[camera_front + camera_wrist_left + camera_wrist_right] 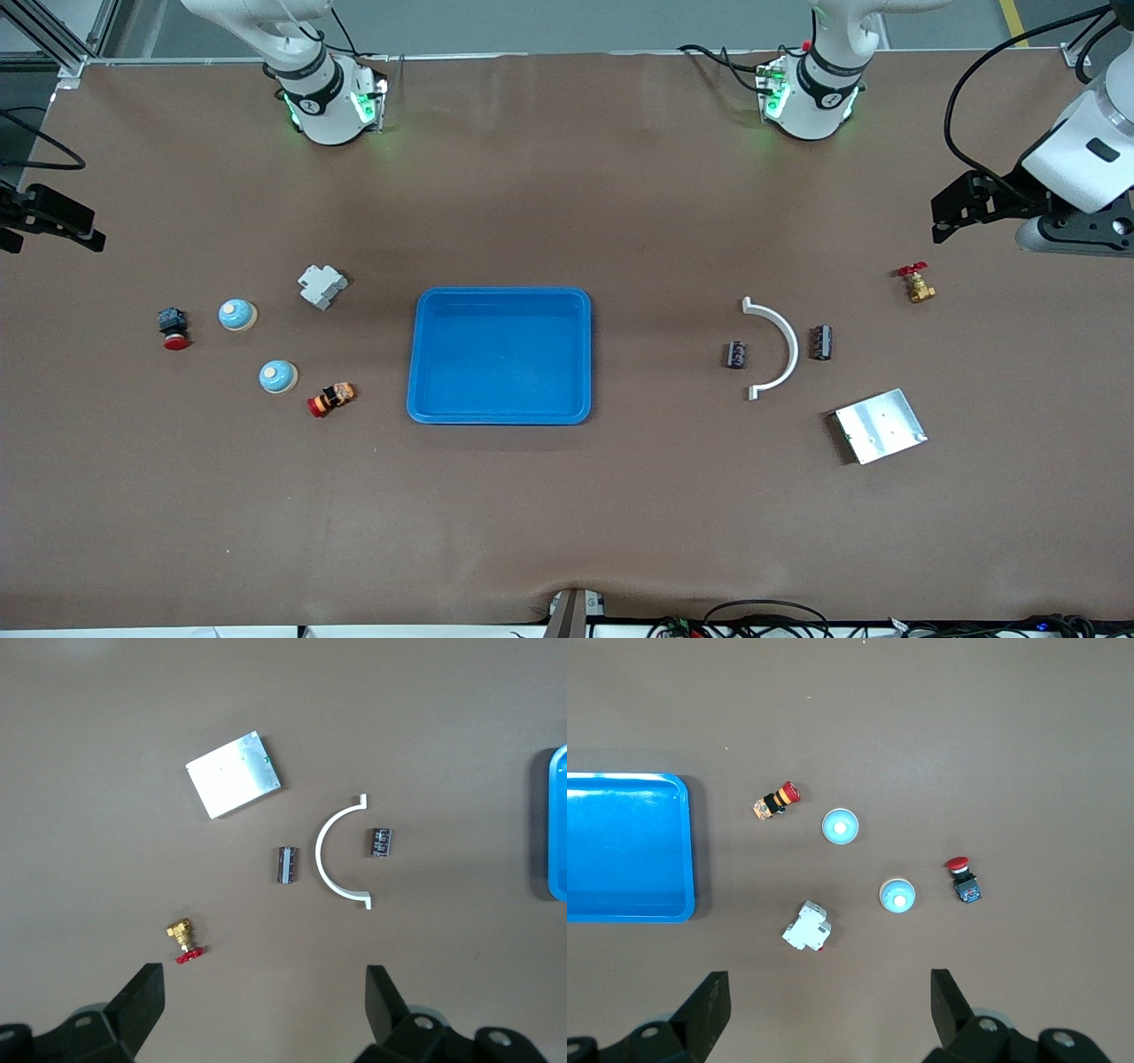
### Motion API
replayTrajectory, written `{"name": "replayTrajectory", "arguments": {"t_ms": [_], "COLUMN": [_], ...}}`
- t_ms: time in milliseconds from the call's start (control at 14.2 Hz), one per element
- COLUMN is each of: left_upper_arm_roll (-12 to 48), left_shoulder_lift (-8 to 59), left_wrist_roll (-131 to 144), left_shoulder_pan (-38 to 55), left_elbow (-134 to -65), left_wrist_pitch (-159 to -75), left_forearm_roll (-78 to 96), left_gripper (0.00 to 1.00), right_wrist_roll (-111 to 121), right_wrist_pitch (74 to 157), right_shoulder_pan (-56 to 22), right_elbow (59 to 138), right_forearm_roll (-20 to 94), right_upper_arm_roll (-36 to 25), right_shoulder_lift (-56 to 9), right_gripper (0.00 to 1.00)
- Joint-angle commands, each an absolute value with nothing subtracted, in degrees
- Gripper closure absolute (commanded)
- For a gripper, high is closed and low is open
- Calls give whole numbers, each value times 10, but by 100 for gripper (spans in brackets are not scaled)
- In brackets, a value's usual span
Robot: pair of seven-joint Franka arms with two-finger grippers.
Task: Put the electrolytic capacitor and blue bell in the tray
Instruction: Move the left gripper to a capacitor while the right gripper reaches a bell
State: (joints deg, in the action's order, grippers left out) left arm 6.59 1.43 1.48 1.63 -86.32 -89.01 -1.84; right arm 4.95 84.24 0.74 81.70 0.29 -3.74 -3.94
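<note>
The bright blue tray (500, 292) lies empty at the table's middle. Two blue bells (237, 314) (278, 377) sit toward the right arm's end. Two dark electrolytic capacitors (736, 355) (821, 342) lie toward the left arm's end, one on each side of a white arc bracket (781, 347). My left gripper (946, 213) is open and empty, high over the table's left-arm end; its view shows the capacitors (287, 865) (381, 842). My right gripper (93, 229) is open and empty, high over the table's right-arm end; its view shows the bells (840, 827) (897, 896).
A silver metal plate (880, 426) and a brass valve with a red handle (916, 283) lie near the capacitors. A white circuit breaker (321, 286), a red push button (174, 329) and an orange and red button (331, 399) lie around the bells.
</note>
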Motion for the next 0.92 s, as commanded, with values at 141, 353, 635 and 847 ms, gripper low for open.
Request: {"name": "replayTrajectory", "arguments": {"t_ms": [141,353,635,847], "left_upper_arm_roll": [66,68,72,84], "left_shoulder_lift": [18,19,21,20], "left_wrist_roll": [23,18,24,25], "left_shoulder_pan": [18,19,20,18], "left_elbow": [-858,-857,-865,-893], "left_wrist_pitch": [-895,-896,-898,-901], "left_forearm_roll": [-9,-9,-7,-7], "left_gripper": [0,0,0,0], "right_wrist_roll": [55,55,55,55], "right_wrist_pitch": [838,843,841,845], "right_shoulder_pan": [8,9,9,11], "right_elbow": [816,816,816,817], "right_forearm_roll": [1,1,1,1], "right_upper_arm_roll": [-38,-38,-38,-39], "right_shoulder_lift": [-39,-39,-39,-40], "right_gripper": [0,0,0,0]}}
